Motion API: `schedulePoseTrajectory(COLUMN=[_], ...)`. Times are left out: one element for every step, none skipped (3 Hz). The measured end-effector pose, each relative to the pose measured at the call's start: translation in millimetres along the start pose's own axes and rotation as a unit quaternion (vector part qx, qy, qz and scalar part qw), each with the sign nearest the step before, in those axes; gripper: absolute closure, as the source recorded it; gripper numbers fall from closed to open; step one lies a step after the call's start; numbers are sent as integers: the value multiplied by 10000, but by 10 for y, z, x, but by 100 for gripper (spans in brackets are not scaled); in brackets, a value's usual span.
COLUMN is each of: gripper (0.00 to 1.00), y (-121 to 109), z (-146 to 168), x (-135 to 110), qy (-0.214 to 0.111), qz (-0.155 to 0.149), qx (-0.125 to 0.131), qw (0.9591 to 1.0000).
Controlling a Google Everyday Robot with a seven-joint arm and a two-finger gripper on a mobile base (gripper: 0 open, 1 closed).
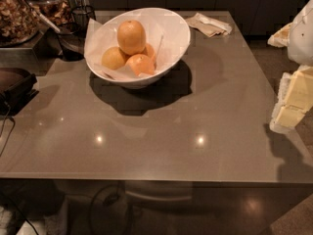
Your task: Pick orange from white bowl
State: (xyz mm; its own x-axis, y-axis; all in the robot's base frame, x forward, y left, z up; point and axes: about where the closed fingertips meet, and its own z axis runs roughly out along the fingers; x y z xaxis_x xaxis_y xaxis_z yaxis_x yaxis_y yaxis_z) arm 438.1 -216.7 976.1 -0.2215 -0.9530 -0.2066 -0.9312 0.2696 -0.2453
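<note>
The orange (131,36) is the largest fruit, pale yellow-orange, lying on top of the pile in the white bowl (172,29). The bowl is lined with thin white paper and stands at the back middle of the grey table (161,126). A smaller yellowish fruit (114,58) and a smaller deeper-orange fruit (140,64) lie under and in front of it. My gripper (292,99), white and cream coloured, hangs at the right edge of the view over the table's right side, far to the right of the bowl and nearer to the front. It holds nothing that I can see.
A crumpled napkin (208,24) lies at the back right of the bowl. Jars with dried contents (19,13) and a dark holder (78,18) stand at the back left. A dark device with cables (14,88) sits at the left edge.
</note>
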Motion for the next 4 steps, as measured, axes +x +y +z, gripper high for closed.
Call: schedulePoseTrajectory(gripper=[0,0,0,0], y=[-1,-129,-342,-386], z=[0,-15,-29,26], x=[0,-106,-297,-515], qy=[-2,-477,-1193,-1698], qz=[2,456,814,707], qx=[0,102,174,-38], qw=[10000,9978,9894,9829])
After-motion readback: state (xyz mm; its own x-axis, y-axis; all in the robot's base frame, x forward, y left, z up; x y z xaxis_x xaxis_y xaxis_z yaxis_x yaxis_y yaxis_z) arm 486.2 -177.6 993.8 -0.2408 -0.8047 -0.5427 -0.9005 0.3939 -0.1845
